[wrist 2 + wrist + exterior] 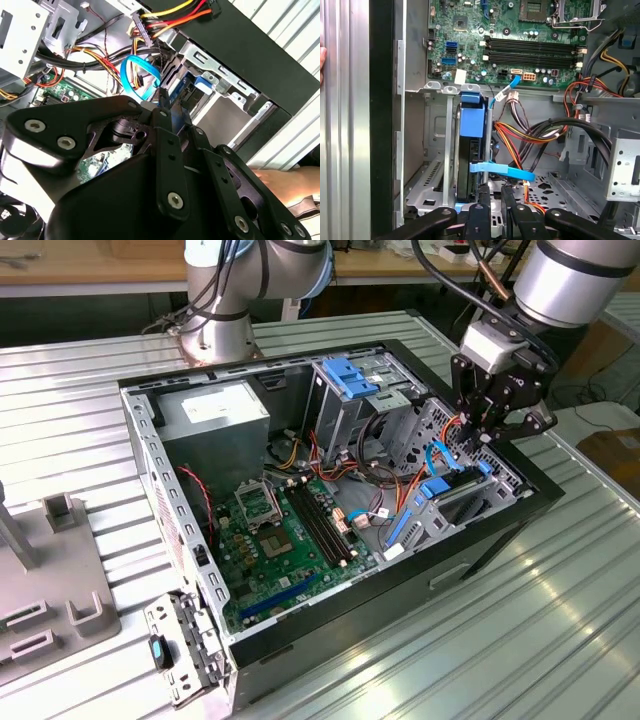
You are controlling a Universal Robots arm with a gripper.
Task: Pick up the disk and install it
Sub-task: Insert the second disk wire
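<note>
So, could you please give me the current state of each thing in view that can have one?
computer case: lying on its side, side panel off, interior exposed.
disk: standing on edge in the metal drive bay.
claw: just above the disk's end; grip unclear.
processor socket: empty, retention frame raised.
memory slots: empty.

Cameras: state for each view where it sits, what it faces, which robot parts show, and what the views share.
Exterior view: off the arm, above, facing the open computer case; arm and gripper show.
First wrist view: on the wrist, facing the motherboard and the disk in its bay; gripper linkage shows.
Second wrist view: on the wrist, facing the drive bay; gripper linkage shows.
Shared: all three show the disk.
</note>
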